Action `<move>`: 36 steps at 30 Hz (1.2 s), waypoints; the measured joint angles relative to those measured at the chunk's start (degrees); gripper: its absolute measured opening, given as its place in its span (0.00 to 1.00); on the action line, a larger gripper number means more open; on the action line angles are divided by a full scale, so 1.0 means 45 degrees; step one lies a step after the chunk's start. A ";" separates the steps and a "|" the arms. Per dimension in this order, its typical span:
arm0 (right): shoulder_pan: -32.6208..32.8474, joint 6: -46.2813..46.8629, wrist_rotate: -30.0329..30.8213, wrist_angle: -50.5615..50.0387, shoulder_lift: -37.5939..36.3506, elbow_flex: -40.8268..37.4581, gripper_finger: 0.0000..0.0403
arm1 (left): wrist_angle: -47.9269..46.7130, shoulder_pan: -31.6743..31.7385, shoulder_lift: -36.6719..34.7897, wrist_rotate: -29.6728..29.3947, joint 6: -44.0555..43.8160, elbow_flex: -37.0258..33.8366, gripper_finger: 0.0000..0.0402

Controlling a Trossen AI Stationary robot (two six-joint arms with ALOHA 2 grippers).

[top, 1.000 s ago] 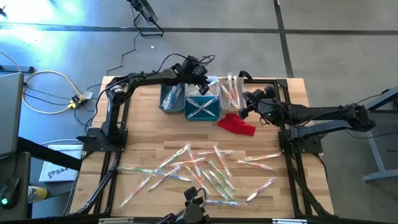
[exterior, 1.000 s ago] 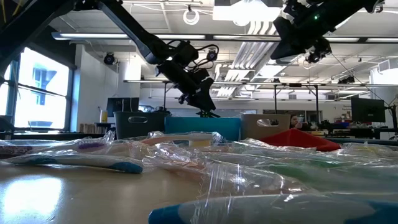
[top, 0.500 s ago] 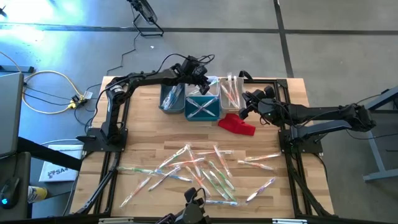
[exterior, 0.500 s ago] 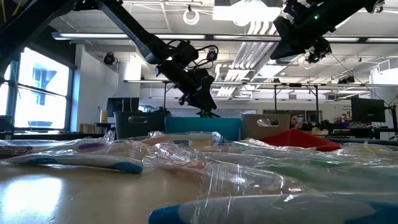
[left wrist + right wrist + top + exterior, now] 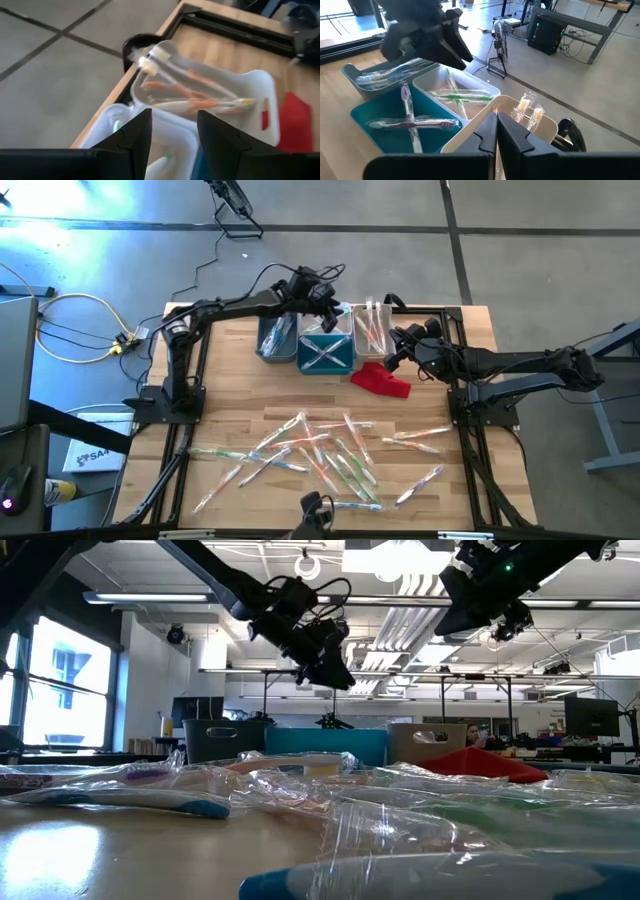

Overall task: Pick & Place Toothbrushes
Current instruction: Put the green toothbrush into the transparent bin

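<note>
One change: left gripper [image 5: 335,675] lifted higher above bins [image 5: 325,352], empty, open

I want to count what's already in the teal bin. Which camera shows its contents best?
The right wrist view: it looks down into the teal bin, where two wrapped toothbrushes lie crossed. The high view shows the same cross, only smaller. The low view shows just the bin's side wall. The left wrist view shows barely a corner.

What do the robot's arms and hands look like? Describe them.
Both arms are black, built of slim jointed links on black frame bases. The left hand trails looping black cables at its wrist. The right hand is blocky, with two dark, wedge-shaped fingers. No markings are legible.
</note>
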 joint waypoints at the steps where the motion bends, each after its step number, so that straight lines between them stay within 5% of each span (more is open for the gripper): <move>1: -0.0003 0.0002 0.0000 -0.0002 -0.0002 -0.0002 0.01 | -0.0005 -0.0092 -0.0088 0.0069 0.0009 0.0000 0.39; 7: -0.0004 0.0000 0.0000 -0.0005 -0.0004 -0.0002 0.01 | 0.0188 -0.0433 -0.0565 0.0782 0.0296 -0.0338 0.39; 13: 0.0001 0.0000 -0.0004 -0.0005 -0.0004 0.0000 0.01 | 0.1553 -0.0461 -0.2057 0.1510 -0.0206 -0.2338 0.39; 36: -0.0004 -0.0044 -0.0005 0.0005 -0.0002 -0.0002 0.01 | 0.5548 -0.0695 -1.1628 -0.0124 -0.2753 -1.2089 0.39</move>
